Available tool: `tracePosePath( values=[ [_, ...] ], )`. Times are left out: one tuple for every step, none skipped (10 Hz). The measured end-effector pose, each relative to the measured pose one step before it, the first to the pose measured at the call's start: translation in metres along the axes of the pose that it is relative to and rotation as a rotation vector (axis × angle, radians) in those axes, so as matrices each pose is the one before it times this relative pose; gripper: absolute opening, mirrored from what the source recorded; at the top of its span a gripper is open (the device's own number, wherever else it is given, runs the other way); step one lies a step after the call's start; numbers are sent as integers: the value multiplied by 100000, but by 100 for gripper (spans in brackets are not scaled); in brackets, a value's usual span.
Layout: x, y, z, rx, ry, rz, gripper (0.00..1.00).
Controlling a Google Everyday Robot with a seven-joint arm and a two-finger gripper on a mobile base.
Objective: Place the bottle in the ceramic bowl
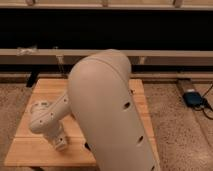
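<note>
**Reaching low over the desk's front-left corner**

Your end effector hangs just above the desk near its front-left corner, but the bulky arm blocks most of the surface. Neither bottle nor ceramic bowl can be seen, so which step is in hand is unclear. Next, you likely need to locate the bowl before lowering anything.
</note>
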Motion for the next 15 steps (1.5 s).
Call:
tracePosePath(
  values=[
    [612, -640, -653, -609, -1362, 1627, 23],
    [639, -791, -893, -406, -1849, 1586, 13],
    [500, -771, -1209, -344, -2405, 1684, 4],
    [438, -635, -979, -214, -1932, 1360, 0],
    [228, -543, -941, -618, -2341, 1490, 0],
    [59, -510, -808, -545, -2342, 1180, 0],
    [-176, -591, -800, -179, -2475, 1223, 0],
    [-335, -527, -663, -67, -2288, 810, 0],
    [-724, -886, -735, 202, -2868, 993, 0],
    [-515, -757, -388, 87, -1759, 904, 0],
    [-700, -991, -411, 104, -2130, 990, 0],
    [-677, -713, -193, 95, -1543, 374, 0],
    [-768, -562, 20, -65, -1153, 48, 0],
    [-750, -535, 206, -20, -675, 60, 0],
    [-774, -661, 377, 297, -298, 27, 0]
  ],
)
